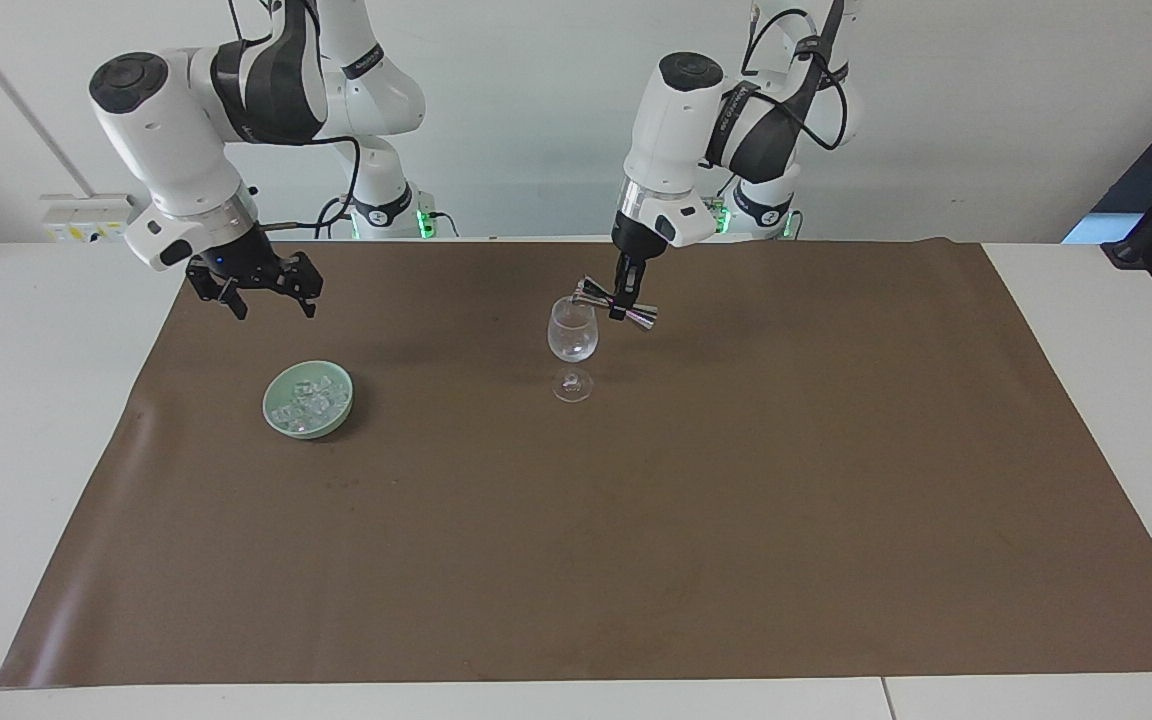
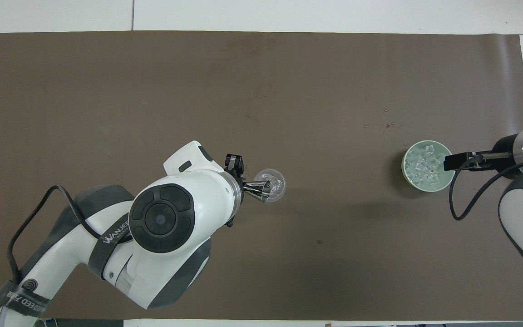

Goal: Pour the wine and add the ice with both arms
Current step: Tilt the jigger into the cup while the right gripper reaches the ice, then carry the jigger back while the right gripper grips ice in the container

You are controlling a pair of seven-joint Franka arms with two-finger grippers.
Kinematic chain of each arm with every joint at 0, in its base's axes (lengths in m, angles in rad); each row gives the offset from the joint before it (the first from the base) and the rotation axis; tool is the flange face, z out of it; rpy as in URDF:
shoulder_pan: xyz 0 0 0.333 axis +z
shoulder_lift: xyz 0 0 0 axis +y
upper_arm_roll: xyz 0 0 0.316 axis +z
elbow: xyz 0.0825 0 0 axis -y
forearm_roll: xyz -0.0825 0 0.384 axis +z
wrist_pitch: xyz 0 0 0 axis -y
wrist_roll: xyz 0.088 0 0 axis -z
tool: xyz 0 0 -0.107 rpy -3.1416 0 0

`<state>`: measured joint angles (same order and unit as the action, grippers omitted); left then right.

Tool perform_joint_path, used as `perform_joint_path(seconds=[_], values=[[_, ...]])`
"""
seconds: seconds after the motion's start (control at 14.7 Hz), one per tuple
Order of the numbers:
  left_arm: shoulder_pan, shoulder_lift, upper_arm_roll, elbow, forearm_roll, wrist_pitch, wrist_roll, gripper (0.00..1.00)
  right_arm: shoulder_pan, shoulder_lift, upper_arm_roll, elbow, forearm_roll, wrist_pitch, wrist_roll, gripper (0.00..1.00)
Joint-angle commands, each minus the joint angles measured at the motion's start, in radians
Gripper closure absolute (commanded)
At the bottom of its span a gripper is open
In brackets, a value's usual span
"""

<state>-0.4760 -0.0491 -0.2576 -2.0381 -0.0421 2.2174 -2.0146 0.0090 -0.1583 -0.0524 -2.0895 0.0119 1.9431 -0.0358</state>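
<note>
A clear stemmed glass [image 1: 572, 345] stands upright mid-mat; it also shows in the overhead view [image 2: 271, 186]. My left gripper [image 1: 625, 292] points down and is shut on a metal jigger [image 1: 617, 303], held on its side with one mouth over the glass's rim. From above, the jigger [image 2: 256, 188] overlaps the glass and the arm hides most of the gripper. A green bowl [image 1: 281, 420] holds the ice [image 1: 311, 398] toward the right arm's end. My right gripper [image 1: 274, 303] is open and empty in the air. From above, the right gripper [image 2: 454, 162] is over the bowl's rim [image 2: 406, 160], beside the ice [image 2: 425, 165].
A brown mat [image 1: 636, 560] covers most of the white table [image 1: 26, 420]. A few tiny specks [image 2: 391, 123] lie on the mat a little farther from the robots than the bowl.
</note>
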Motion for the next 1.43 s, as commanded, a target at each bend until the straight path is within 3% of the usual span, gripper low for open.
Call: perform_joint_path(seconds=[0.0, 0.2, 0.41, 0.54, 0.61, 0.68, 0.75, 1.09, 1.36], values=[[-0.033, 0.012, 0.004, 0.050, 0.103, -0.047, -0.071, 1.00, -0.003, 0.051, -0.001, -0.027, 0.016, 0.091, -0.026, 0.00], [-0.061, 0.012, 0.004, 0.056, 0.189, -0.053, -0.082, 1.00, -0.004, 0.094, -0.001, -0.041, 0.059, 0.152, -0.024, 0.00], [-0.079, 0.012, 0.004, 0.067, 0.264, -0.080, -0.081, 1.00, -0.006, 0.121, -0.001, -0.116, 0.062, 0.287, -0.024, 0.00], [-0.082, 0.012, 0.004, 0.076, 0.297, -0.088, -0.082, 1.00, -0.009, 0.144, -0.001, -0.126, 0.066, 0.300, -0.026, 0.04], [-0.088, 0.012, 0.004, 0.076, 0.320, -0.088, -0.082, 1.00, -0.009, 0.149, -0.001, -0.127, 0.068, 0.300, -0.024, 0.06], [-0.093, 0.012, 0.004, 0.078, 0.327, -0.088, -0.084, 1.00, -0.007, 0.154, -0.001, -0.132, 0.068, 0.301, -0.024, 0.17], [-0.096, 0.012, 0.004, 0.078, 0.337, -0.090, -0.084, 1.00, -0.007, 0.155, -0.003, -0.135, 0.068, 0.301, -0.022, 0.22], [-0.110, 0.012, 0.003, 0.087, 0.380, -0.084, -0.084, 1.00, -0.017, 0.183, -0.001, -0.168, 0.068, 0.372, -0.019, 0.22], [-0.102, 0.023, -0.002, 0.099, 0.348, -0.077, -0.105, 1.00, -0.017, 0.220, -0.003, -0.168, 0.068, 0.402, -0.013, 0.22]])
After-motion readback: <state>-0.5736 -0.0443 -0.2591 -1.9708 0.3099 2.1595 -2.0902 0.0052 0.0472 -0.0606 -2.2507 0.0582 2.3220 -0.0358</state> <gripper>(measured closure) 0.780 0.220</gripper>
